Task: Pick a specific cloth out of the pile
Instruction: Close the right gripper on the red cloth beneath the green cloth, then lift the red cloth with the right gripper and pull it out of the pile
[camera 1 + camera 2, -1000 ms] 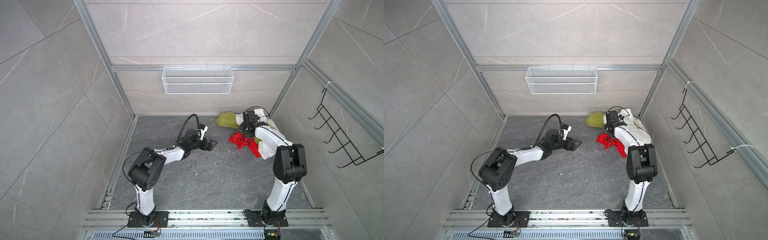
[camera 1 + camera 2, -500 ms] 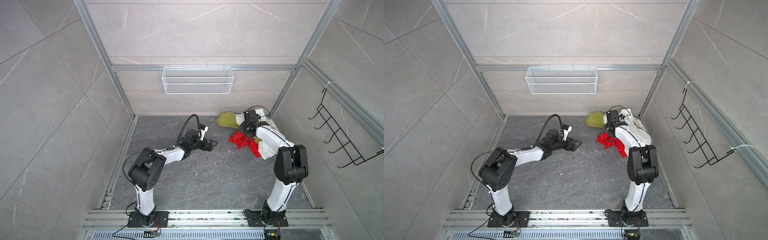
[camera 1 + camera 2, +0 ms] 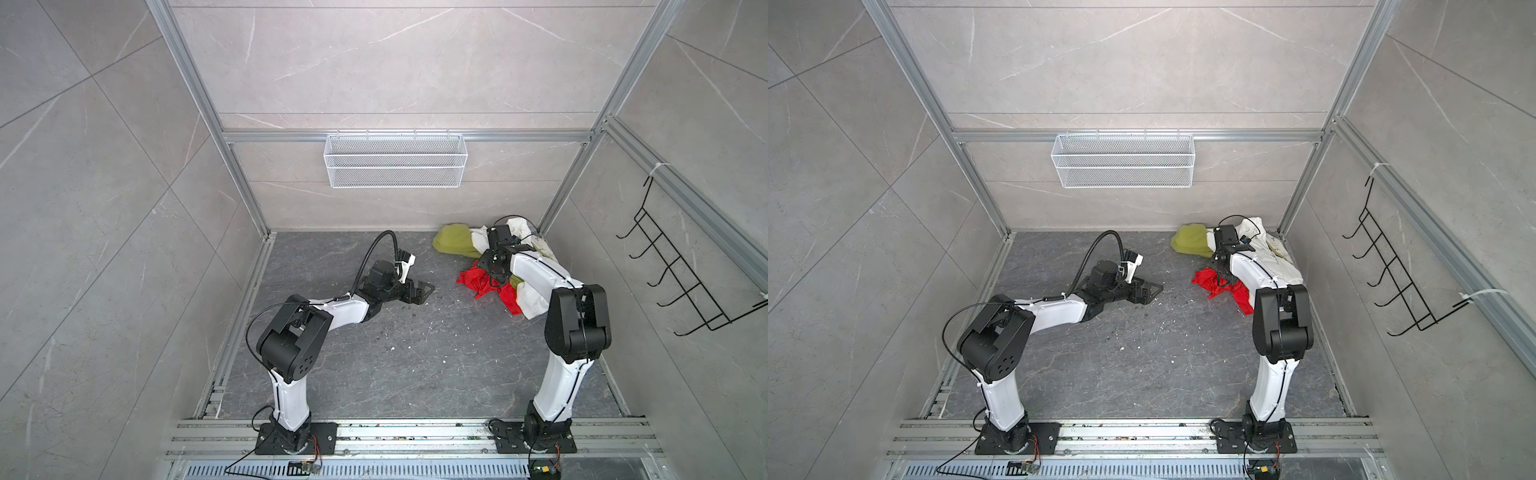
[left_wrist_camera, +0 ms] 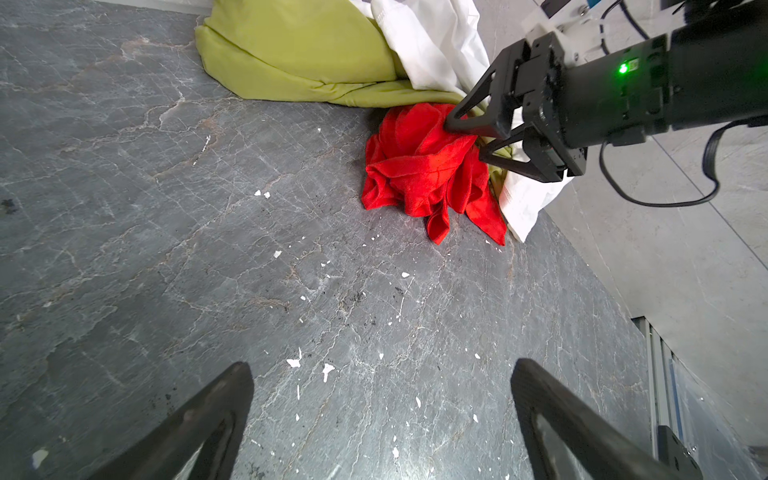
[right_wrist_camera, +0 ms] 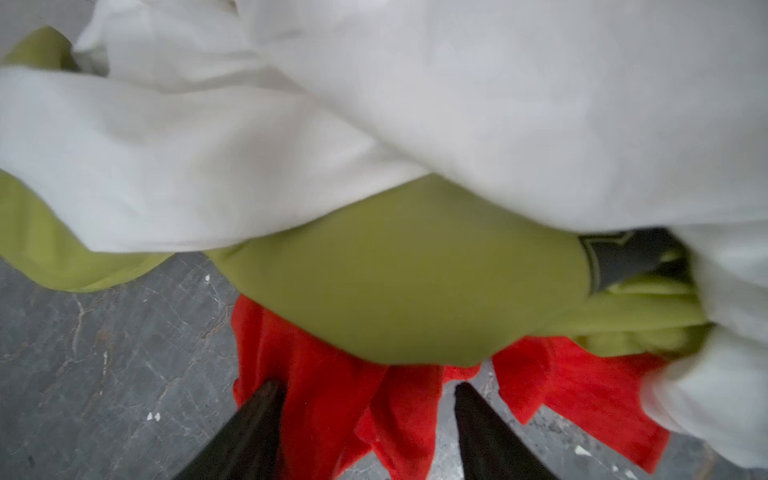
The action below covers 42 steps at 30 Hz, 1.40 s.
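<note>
My right gripper (image 4: 467, 139) stands with jaws parted astride the top of the red cloth (image 4: 415, 166). That cloth lies crumpled on the floor (image 4: 187, 249) at the front edge of the pile (image 3: 455, 243), near the back right corner. My left gripper (image 4: 382, 365) hangs wide open over bare floor, well apart from it.

We see a dark grey veined stone floor (image 3: 374, 374). In its far right corner lies the pile (image 3: 473, 249): an olive-green cloth (image 3: 453, 241), a white garment (image 3: 1275, 253), and the red cloth (image 3: 471, 280) nearer, touching both. White flecks (image 4: 293, 362) dot the middle.
</note>
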Available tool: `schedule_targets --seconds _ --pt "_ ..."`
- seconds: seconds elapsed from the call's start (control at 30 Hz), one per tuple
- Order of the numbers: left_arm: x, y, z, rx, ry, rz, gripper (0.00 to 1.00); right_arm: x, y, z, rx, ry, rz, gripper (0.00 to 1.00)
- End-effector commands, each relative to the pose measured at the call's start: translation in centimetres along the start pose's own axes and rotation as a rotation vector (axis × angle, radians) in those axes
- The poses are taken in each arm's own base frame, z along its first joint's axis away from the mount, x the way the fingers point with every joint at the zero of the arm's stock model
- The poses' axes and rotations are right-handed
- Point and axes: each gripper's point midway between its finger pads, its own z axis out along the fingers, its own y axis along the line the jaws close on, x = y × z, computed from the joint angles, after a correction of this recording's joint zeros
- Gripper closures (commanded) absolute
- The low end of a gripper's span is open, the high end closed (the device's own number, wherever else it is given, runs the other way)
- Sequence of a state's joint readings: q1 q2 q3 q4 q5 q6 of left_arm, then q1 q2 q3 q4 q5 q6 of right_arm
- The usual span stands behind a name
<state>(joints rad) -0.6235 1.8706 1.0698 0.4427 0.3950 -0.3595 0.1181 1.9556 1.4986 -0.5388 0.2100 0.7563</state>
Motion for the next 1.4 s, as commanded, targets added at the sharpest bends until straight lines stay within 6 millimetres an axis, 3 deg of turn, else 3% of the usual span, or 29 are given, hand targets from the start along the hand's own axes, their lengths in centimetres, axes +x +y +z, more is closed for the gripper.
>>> schedule_targets --seconds 0.0,0.27,0.43,0.6,0.83,1.2,1.37 --pt "-2.5 -1.8 -1.2 0.032 -0.074 0.041 0.00 0.6 0.1 0.7 0.010 0.036 0.002 0.28" --pt "-2.3 -1.8 -1.4 0.032 -0.078 0.044 0.00 1.3 0.9 2.0 -0.019 0.068 0.019 0.20" --pt "-2.0 -1.6 -1.4 0.027 -0.074 0.043 0.00 1.4 0.9 2.5 -0.015 0.077 0.019 0.38" --pt "-2.1 -2.1 -1.4 0.041 -0.076 0.050 0.00 1.7 1.1 2.5 -0.031 0.085 0.018 0.51" --pt "-2.5 -2.5 -1.4 0.050 -0.084 0.056 0.00 1.0 1.2 1.3 -0.053 0.057 0.015 0.78" --pt "-2.5 -3.0 -1.5 0.057 -0.087 0.060 0.00 -1.0 1.8 -1.7 -0.105 -0.003 -0.007 0.99" --pt "-2.4 -3.0 -1.6 0.055 -0.086 0.060 0.00 -1.5 2.3 -3.1 -0.144 -0.016 -0.016 1.00"
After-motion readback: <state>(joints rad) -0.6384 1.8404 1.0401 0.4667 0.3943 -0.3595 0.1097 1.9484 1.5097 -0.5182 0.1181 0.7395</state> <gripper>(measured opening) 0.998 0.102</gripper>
